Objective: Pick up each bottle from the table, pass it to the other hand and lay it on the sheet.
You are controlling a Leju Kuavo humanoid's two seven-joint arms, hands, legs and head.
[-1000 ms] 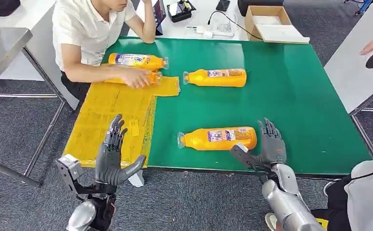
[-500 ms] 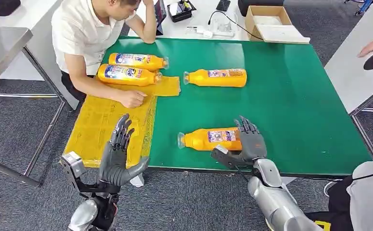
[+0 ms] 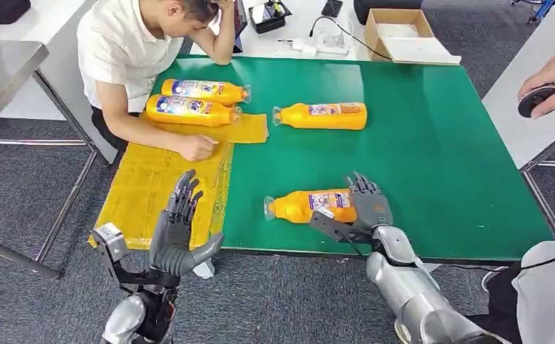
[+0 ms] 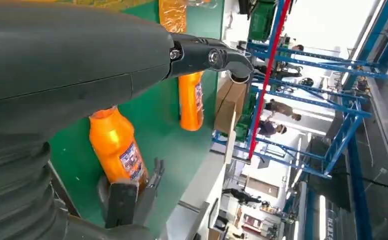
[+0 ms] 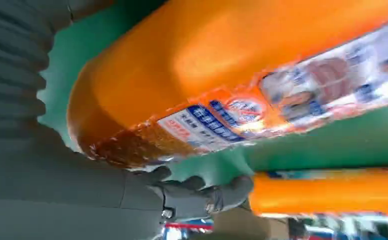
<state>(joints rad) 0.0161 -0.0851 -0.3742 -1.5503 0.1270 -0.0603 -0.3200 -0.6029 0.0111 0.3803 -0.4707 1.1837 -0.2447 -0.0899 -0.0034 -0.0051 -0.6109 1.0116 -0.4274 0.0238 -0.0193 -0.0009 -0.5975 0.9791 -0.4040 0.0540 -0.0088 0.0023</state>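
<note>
Fingers [image 3: 364, 188] of my right hand [image 3: 369, 208] lie over the base end of the nearest bottle [image 3: 304, 205], my thumb reaching along its near side; the grasp has not closed, though the right wrist view shows the orange body close against my palm with the thumb beneath it. This bottle lies on its side on the green table [image 3: 432, 143], cap toward the yellow sheet [image 3: 145, 186], near the front edge. My left hand [image 3: 175, 236] is raised before the table's front edge beside the sheet, fingers straight and apart, thumb out, holding nothing. A second bottle [image 3: 321, 115] lies on its side farther back on the green surface. Two more bottles [image 3: 188, 109] [image 3: 204, 90] lie side by side at the far end of the sheet. A seated person [image 3: 127, 43] at the left rests a hand [image 3: 195, 147] on the sheet.
</note>
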